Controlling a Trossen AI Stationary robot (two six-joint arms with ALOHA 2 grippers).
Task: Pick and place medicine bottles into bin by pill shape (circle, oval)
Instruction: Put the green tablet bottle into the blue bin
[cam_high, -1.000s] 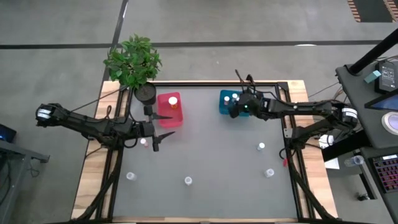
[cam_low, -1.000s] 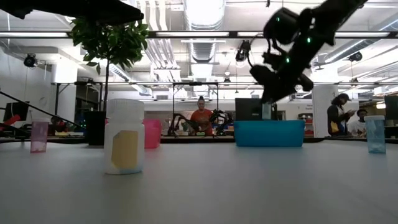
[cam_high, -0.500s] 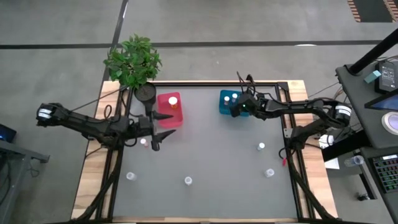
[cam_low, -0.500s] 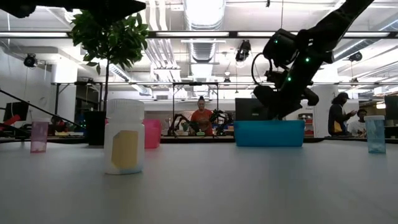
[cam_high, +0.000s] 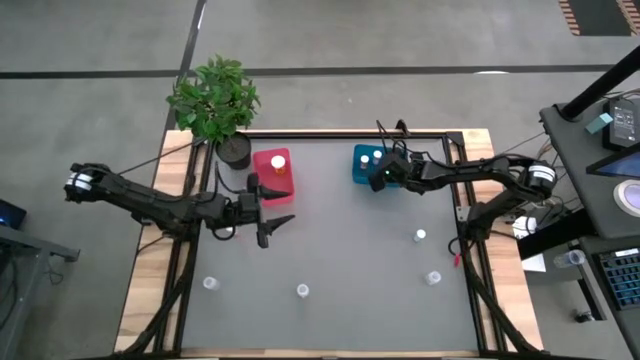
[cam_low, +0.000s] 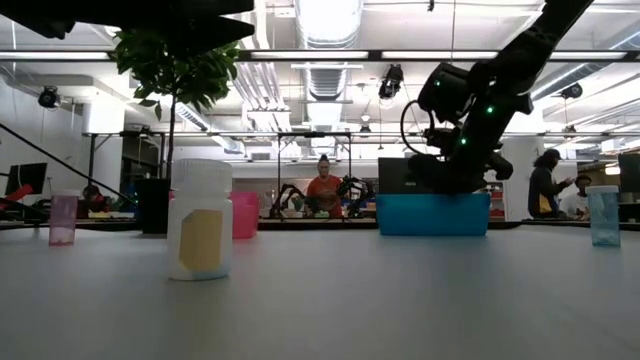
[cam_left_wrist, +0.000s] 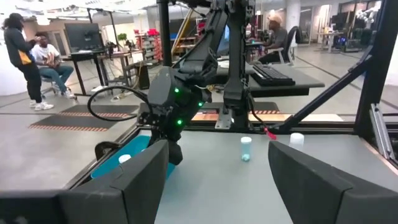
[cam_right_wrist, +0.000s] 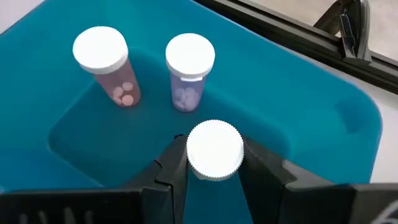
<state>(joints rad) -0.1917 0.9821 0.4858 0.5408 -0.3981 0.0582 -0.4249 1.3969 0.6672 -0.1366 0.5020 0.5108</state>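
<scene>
My right gripper (cam_high: 378, 172) is over the teal bin (cam_high: 362, 176) at the far right, shut on a white-capped medicine bottle (cam_right_wrist: 214, 149) and lowered to the bin's rim in the low view (cam_low: 440, 185). Two more bottles, one pinkish (cam_right_wrist: 102, 62) and one clear (cam_right_wrist: 189, 70), stand upright on the bin floor. My left gripper (cam_high: 268, 208) is open and empty in front of the pink-red bin (cam_high: 272, 178), which holds one bottle (cam_high: 279, 163). Its fingers frame the left wrist view (cam_left_wrist: 217, 180). My right gripper pinches the bottle by the sides of its white cap (cam_right_wrist: 214, 171) between its two fingers (cam_right_wrist: 176, 163), which come from above and point down into the teal bin. The bottle stays upright below the fingers. Whether its base rests on the bin floor is hidden.
Loose bottles stand on the grey table (cam_high: 340, 250) at the near left (cam_high: 210, 283), near middle (cam_high: 302, 290) and right (cam_high: 420, 236) (cam_high: 433, 278). A potted plant (cam_high: 215, 100) stands at the far left corner. People sit and stand in the room beyond.
My right gripper has gone down toward the teal bin with the bottle, from well above the rim to rim height, staying shut on it. My left gripper has gone a little toward the table's right edge, staying open.
</scene>
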